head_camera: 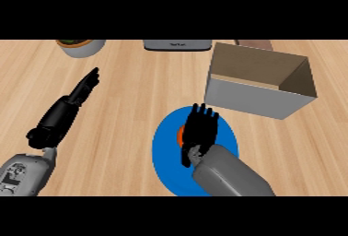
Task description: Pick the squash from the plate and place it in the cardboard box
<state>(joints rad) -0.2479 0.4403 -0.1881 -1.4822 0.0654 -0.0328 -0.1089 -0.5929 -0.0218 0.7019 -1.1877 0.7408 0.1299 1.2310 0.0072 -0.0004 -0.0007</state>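
One blue plate point(163, 156) at lower centre, one squash point(181, 134) on it, one cardboard box point(255, 92) upper right, one potted plant point(80, 46) upper left, one toaster point(176, 45) top centre, two hands: left hand point(85, 87), right hand point(200, 131).

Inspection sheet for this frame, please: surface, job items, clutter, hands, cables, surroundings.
Surface: wooden counter.
Job's things: blue plate; squash, only an orange edge showing under the right hand; cardboard box open, beyond the plate.
Clutter: grey pot with plant and a dark appliance at the far edge.
Hands: right hand over the squash, fingers straight; left hand open, resting at left.
Cables: nothing seen.
Surroundings: nothing seen.
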